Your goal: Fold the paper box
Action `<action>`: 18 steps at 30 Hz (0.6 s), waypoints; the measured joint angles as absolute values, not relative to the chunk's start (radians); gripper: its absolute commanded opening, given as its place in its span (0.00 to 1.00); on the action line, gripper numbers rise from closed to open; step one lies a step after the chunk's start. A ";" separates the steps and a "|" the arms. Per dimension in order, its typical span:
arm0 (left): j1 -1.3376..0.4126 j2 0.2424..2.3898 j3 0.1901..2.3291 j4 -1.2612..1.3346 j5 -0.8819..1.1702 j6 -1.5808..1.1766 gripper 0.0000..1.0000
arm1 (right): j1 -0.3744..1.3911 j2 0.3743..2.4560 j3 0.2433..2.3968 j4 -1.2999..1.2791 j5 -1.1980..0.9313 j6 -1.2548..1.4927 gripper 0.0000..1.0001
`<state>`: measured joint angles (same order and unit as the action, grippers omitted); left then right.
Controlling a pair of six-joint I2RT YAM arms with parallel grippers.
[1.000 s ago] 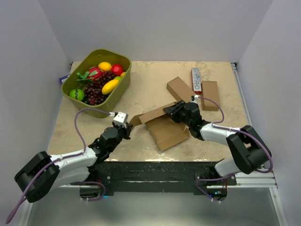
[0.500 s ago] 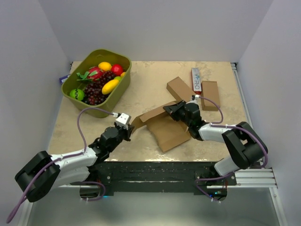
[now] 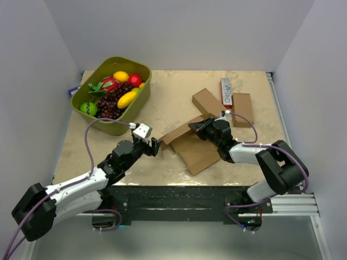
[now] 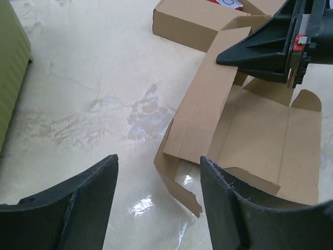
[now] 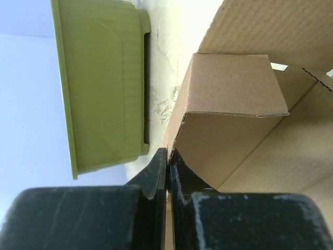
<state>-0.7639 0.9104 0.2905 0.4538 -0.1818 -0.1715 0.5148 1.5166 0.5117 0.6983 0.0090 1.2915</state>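
The paper box point(image 3: 198, 153) lies unfolded at mid-table, its long panel point(image 4: 208, 99) raised at a slant. My right gripper point(image 3: 196, 127) is shut on that panel's far edge; in the right wrist view the fingers point(image 5: 169, 154) pinch the thin cardboard edge point(image 5: 234, 88). My left gripper point(image 3: 155, 146) stands open at the box's left end. In the left wrist view its fingers point(image 4: 158, 162) straddle a small curled side flap point(image 4: 179, 182) without touching it. The right gripper point(image 4: 260, 49) shows there too, holding the panel from above.
A green bin point(image 3: 116, 128) of toy fruit stands at the back left, also visible from the right wrist point(image 5: 99, 83). Two plain brown boxes point(image 3: 206, 101) point(image 3: 242, 109) and a white-and-red carton point(image 3: 226, 92) lie behind the paper box.
My left gripper has opened and risen a little, letting go of the box's left flap. The right gripper has closed on the raised panel's edge.
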 measured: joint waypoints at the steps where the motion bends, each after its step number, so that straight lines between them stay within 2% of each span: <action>1: -0.764 0.926 0.307 0.449 -0.181 -0.163 0.69 | 0.515 1.517 0.509 0.702 0.009 1.292 0.02; 8: -0.764 1.128 0.408 0.442 -0.174 -0.116 0.68 | 0.515 1.517 0.503 0.714 0.007 1.295 0.01; 18: -0.764 1.261 0.468 0.427 -0.171 -0.080 0.65 | 0.515 1.517 0.500 0.720 0.006 1.298 0.01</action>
<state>-0.7639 1.2606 0.4683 0.4271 -0.1711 -0.0803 0.5148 1.5166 0.4995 0.7197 0.0055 1.2984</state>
